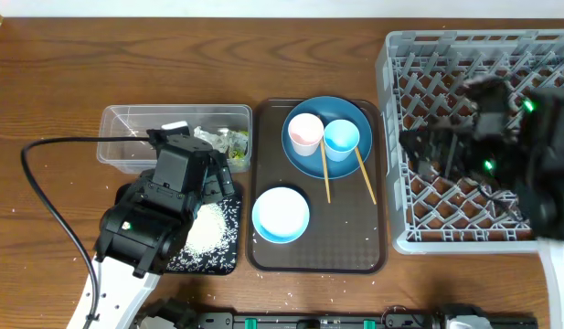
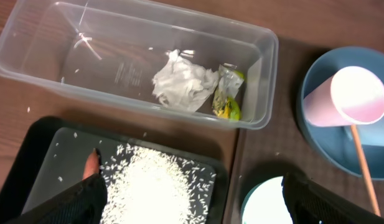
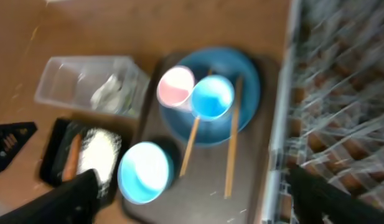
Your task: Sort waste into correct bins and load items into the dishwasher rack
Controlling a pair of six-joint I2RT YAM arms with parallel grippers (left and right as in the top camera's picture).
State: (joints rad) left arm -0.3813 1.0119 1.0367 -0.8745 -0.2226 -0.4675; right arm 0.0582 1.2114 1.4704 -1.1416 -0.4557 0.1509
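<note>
My left gripper (image 2: 195, 206) hangs open over the black tray (image 2: 48, 143), above the heap of rice (image 2: 151, 183) and beside the carrot (image 2: 91, 165). The crumpled wrapper (image 2: 185, 84) lies in the clear tub (image 2: 117, 37). On the blue plate (image 1: 329, 164) stand the pink cup (image 1: 305, 132) and the light-blue cup (image 1: 341, 139). The pale bowl (image 1: 281, 214) sits in front of them. My right gripper (image 3: 198, 199) is open and empty, blurred, high over the edge of the dishwasher rack (image 1: 483, 55).
Plate and bowl rest on a brown serving tray (image 1: 355, 238) between the bins and the rack. Two wooden chopsticks (image 1: 364, 175) lean off the plate. Stray rice grains dot the wood near the black tray (image 1: 218, 260). My left arm's cable (image 1: 44, 183) loops at the left.
</note>
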